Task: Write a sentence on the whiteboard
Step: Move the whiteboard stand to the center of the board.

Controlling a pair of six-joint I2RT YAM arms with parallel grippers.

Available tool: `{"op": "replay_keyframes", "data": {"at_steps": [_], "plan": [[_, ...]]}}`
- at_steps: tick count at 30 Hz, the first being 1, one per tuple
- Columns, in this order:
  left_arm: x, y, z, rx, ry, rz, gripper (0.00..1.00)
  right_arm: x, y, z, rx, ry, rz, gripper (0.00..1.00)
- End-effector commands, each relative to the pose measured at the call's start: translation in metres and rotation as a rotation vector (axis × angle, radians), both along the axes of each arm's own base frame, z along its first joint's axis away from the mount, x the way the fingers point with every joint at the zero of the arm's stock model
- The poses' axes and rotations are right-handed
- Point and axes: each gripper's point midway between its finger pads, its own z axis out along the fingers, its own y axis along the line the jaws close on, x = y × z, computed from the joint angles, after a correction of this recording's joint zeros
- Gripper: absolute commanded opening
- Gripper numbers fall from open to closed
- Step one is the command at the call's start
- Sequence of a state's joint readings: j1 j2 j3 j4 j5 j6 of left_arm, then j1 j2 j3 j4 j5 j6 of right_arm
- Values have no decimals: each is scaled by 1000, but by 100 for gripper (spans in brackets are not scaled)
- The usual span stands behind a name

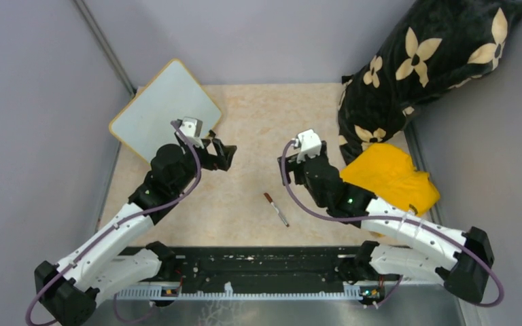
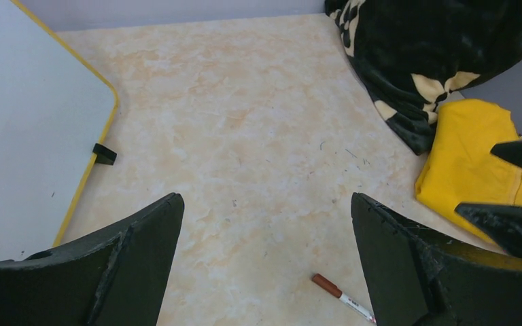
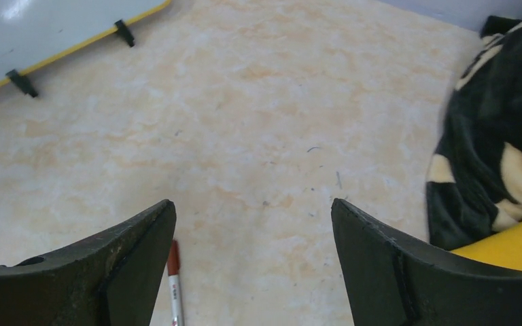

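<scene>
Black, both our pincers stood wide and empty: the left pincer (image 2: 266, 197) hovered just beside the whiteboard (image 1: 166, 105), the right pincer (image 3: 253, 207) above the bare marbled surface (image 1: 258, 115). Between them lay the marker (image 1: 276, 209), red-brown cap pointing away from us, nearer the right arm. That whiteboard sat at the far left corner, and we saw no sentence on it. We judged the pen came first: descend squarely over its barrel, close mid-length, leave the tip end free for writing, and keep clear of the yellow cloth (image 1: 391, 178).
</scene>
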State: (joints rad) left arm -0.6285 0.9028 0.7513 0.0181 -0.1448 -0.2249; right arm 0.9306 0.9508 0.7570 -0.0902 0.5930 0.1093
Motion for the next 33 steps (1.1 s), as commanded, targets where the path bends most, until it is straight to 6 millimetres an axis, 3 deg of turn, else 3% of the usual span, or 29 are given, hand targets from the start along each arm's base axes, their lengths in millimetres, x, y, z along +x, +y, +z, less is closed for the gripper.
{"op": "replay_keyframes", "data": {"at_steps": [1,8,12,16,20,27,33], "plan": [[2,10,15,-51,-67,57,99,-5,33,-5,11,58,100,82],[-3,25,18,-73,-122,111,99,-19,74,-75,30,299,187,69],[2,30,11,-39,-91,149,99,-25,88,-93,20,364,234,62],[12,35,-3,16,-24,208,99,-25,88,-111,-20,410,225,59],[19,47,-35,78,84,308,98,-27,88,-114,0,413,220,59],[36,81,-102,97,401,690,94,-24,81,-108,13,385,186,59],[39,73,-143,51,568,785,92,-28,60,-102,18,353,147,61]]}}
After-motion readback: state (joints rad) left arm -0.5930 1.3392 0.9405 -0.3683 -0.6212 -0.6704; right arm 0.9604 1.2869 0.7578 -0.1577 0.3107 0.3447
